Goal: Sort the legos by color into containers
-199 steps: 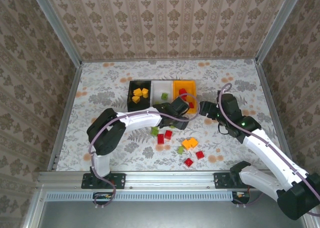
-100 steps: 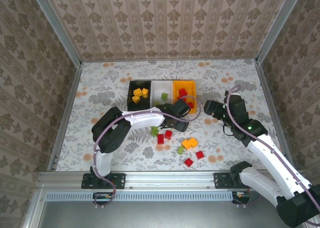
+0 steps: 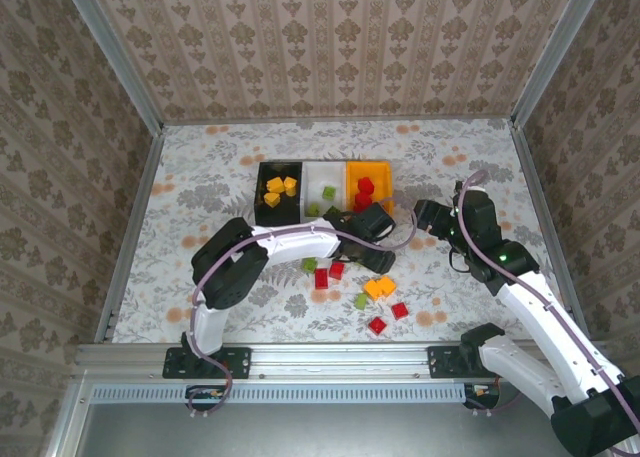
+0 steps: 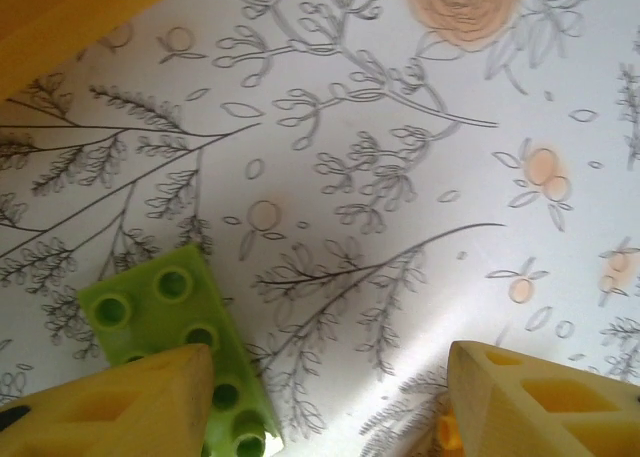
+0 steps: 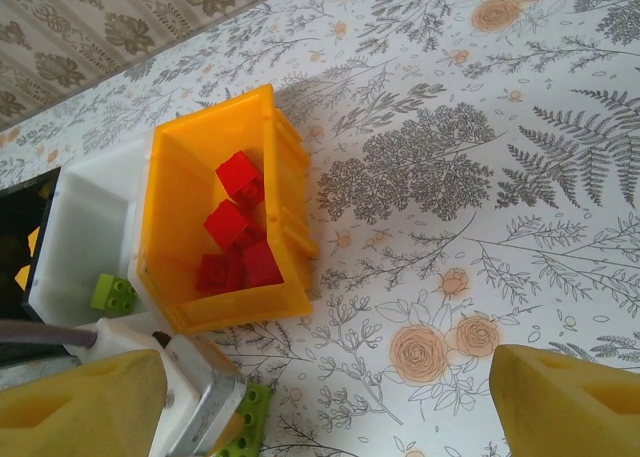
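Left wrist view: the left tool point(image 4: 328, 377) hangs open, gripping nothing. A green brick point(image 4: 150, 307) lies off-centre beside one jaw, its long axis diagonal.

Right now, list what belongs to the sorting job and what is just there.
Job: loose legos, green brick, black bin, white bin, orange bin.
Just there: floral table cover, wallpapered walls, metal rail.

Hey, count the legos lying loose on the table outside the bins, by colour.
Red legos: 4
Green legos: 3, one of them right beside the left gripper
Orange-yellow legos: 2
Total: 9
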Tool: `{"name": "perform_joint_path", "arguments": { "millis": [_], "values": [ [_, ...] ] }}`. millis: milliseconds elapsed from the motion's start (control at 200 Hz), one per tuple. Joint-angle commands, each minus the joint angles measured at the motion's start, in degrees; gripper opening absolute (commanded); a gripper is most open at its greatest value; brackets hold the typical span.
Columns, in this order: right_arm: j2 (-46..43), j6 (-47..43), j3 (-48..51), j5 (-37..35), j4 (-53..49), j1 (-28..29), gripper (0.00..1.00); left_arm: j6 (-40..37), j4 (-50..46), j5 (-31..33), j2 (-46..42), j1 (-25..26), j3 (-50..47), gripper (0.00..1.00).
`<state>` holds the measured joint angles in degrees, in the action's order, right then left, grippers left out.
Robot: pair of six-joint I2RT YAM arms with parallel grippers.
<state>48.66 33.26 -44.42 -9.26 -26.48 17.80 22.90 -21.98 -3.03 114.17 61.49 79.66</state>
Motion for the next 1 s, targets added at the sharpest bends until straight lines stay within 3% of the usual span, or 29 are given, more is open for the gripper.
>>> {"name": "perform_joint_path", "arguments": {
  "millis": [0,210,300,440,745,995],
  "values": [
    [-1.2,0.1,0.3,0.2,-1.5,-0.4,0.85,-0.5,-3.8,5.1,-3.8,0.1,1.2,0.65],
    [-1.5,0.1,0.7,0.5,-1.2,-0.6,0.85,1.1,-10.0,12.7,-2.2,0.2,2.9,0.70],
    [-2.1,0.1,0.9,0.3,-1.2,-0.7,0.85,1.6,-9.4,11.5,-0.4,0.0,3.1,0.78],
    [-3.4,-0.2,0.8,0.4,-1.7,-1.2,0.85,2.3,-10.9,10.1,3.7,-0.1,6.2,0.76],
    [-5.9,-1.0,-0.1,0.5,-3.0,-2.8,0.86,2.3,-12.4,7.9,7.6,-0.5,6.9,0.54],
    [-5.8,-0.6,0.0,1.8,-2.3,-3.7,0.86,1.3,-13.0,10.2,8.5,-0.1,6.3,0.38]
  ]
}}
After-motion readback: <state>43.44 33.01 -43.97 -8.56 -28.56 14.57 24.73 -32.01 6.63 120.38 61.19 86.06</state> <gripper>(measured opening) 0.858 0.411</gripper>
